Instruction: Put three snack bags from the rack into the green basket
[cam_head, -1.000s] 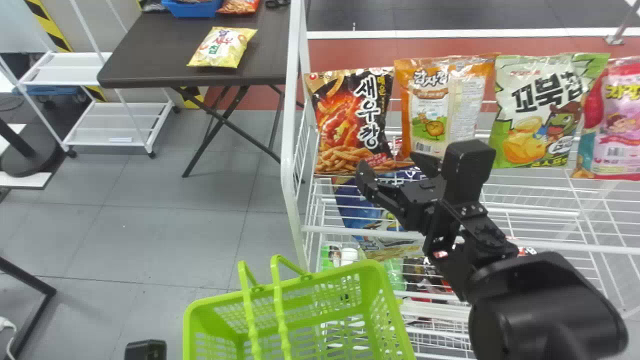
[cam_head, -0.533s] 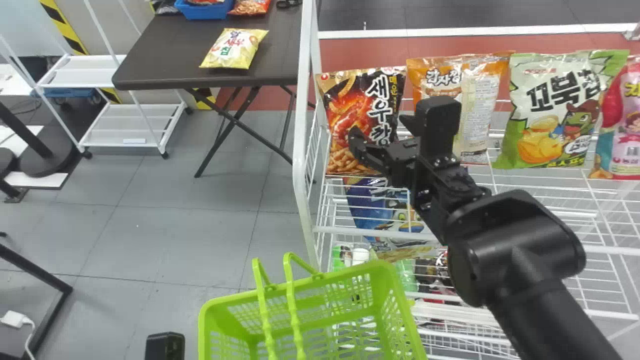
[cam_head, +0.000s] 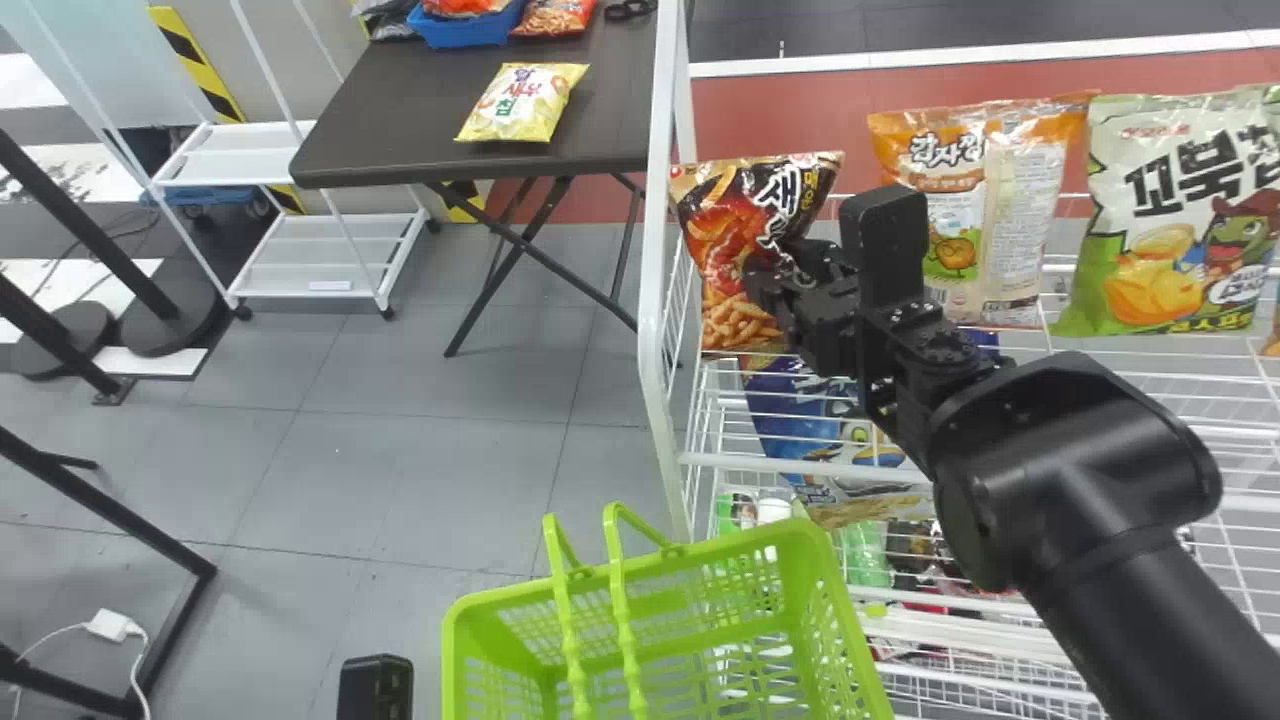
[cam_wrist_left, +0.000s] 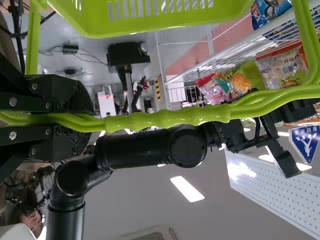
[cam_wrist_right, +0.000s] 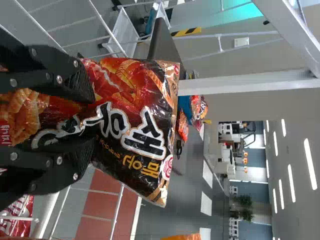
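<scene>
In the head view, the right gripper (cam_head: 775, 275) is at the black-and-red snack bag (cam_head: 725, 270) on the rack's upper left. That bag (cam_wrist_right: 132, 82) is pinched and creased between the right gripper's two fingers (cam_wrist_right: 92, 120) in its wrist view. A black part of the left gripper (cam_head: 375, 685) stands beside the green basket (cam_head: 830, 590) at the bottom. Seen from the left wrist, the left gripper (cam_wrist_left: 91, 121) is shut on the basket's green handles (cam_wrist_left: 170, 118). Orange (cam_head: 1020, 220) and green-white (cam_head: 1165, 225) bags stand farther right on the rack.
The rack's white side frame (cam_head: 655, 300) rises left of the pinched bag. Below hangs a blue bag (cam_head: 800, 410) behind the wires (cam_head: 810, 463). A dark table (cam_head: 400, 120) with a yellow bag (cam_head: 522, 102) stands at the back left.
The right gripper's fingers have closed on the black-and-red bag, which has creased and narrowed. Rack, table and basket have all shifted rightward in the head view.
</scene>
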